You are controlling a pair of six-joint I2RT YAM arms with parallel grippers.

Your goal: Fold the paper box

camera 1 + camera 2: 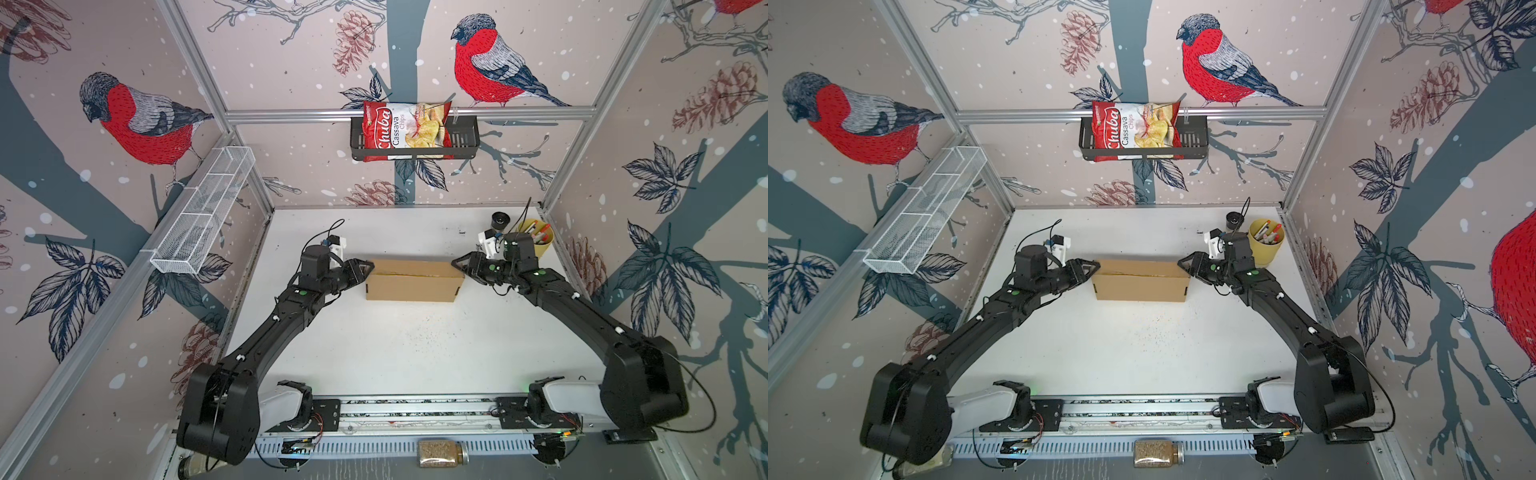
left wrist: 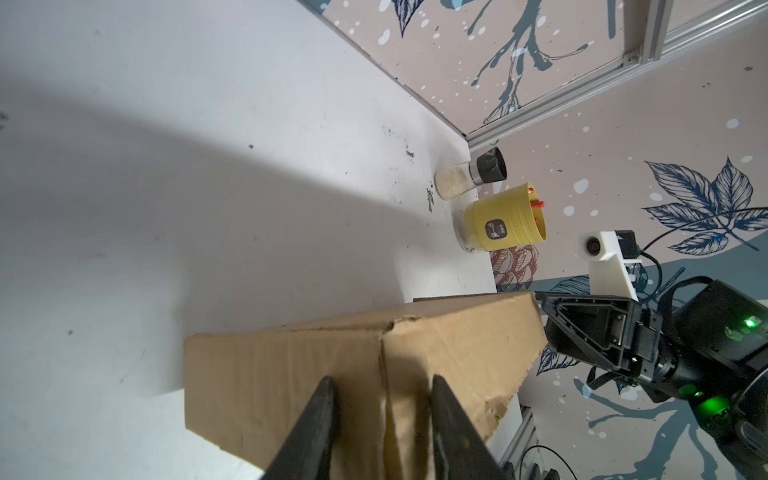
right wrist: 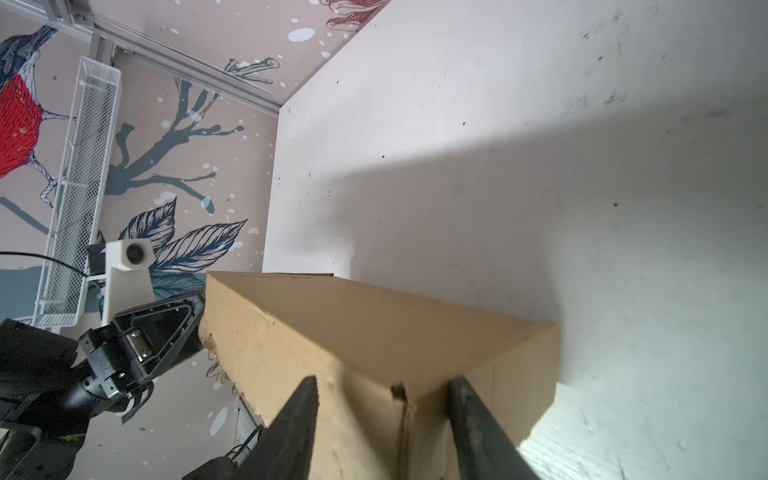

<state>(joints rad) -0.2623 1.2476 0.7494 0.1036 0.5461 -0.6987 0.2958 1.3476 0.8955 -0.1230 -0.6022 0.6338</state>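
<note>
Item — paper box (image 1: 413,282), closed and held above the counter (image 1: 395,353): my left claw (image 1: 368,268) and right claw (image 1: 457,264), both parted, clamping it, should press its ends evenly — no skewing.

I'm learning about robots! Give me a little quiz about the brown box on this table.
1. True or false: the paper box lies as a flat, unfolded sheet.
2. Pick one: the cup holding pens is A) yellow B) blue C) green.
3. Fill the gap: the left hand and right hand are at the box's two short ___.

Key:
1. False, it stands up in a box shape.
2. A.
3. Ends.
</note>
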